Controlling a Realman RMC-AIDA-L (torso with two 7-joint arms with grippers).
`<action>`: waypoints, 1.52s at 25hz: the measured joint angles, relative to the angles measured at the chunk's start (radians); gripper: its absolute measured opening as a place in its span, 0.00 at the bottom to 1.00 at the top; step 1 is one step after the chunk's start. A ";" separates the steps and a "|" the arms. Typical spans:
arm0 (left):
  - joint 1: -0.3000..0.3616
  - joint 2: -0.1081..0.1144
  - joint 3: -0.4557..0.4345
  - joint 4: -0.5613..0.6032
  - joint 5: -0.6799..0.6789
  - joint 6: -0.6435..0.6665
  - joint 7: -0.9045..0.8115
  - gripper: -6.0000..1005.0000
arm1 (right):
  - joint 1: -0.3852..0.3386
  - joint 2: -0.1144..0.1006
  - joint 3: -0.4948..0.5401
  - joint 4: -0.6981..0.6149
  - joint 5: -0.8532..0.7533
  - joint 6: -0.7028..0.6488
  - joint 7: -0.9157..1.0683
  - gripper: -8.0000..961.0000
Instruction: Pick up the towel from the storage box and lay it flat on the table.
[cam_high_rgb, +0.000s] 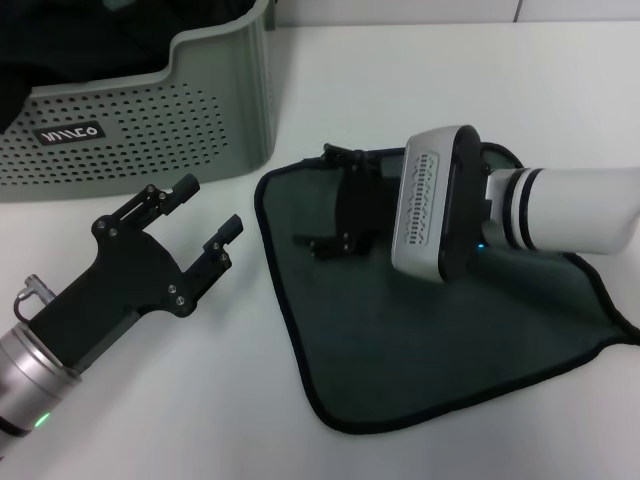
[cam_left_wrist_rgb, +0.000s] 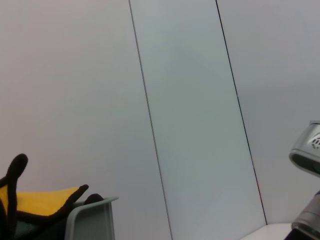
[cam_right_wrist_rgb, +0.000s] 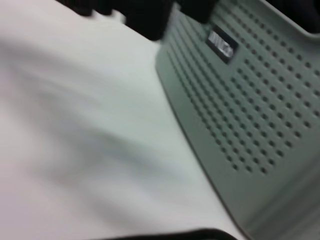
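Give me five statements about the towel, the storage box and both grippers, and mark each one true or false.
1. The towel lies spread on the table, dark face up. True.
2. The towel is inside the storage box. False: it lies on the table beside the box, to the robot's right of it.
3. The right gripper is above the towel, fingers open. True.
4. The left gripper is shut on the towel's edge. False: it is open, over bare table, clear of the towel.
5. The storage box is empty. False: the left wrist view shows yellow and dark cloth at its rim.
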 joint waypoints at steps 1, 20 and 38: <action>0.000 0.000 0.000 0.000 0.000 0.000 0.000 0.56 | -0.003 0.000 -0.002 -0.004 0.000 0.005 0.000 0.92; -0.107 0.049 0.009 0.010 0.131 -0.005 -0.217 0.56 | -0.296 -0.122 0.623 0.028 -0.279 0.829 0.322 0.92; -0.214 0.083 0.011 0.107 0.460 0.071 -0.534 0.56 | -0.282 -0.118 0.819 -0.013 -0.589 1.225 0.379 0.92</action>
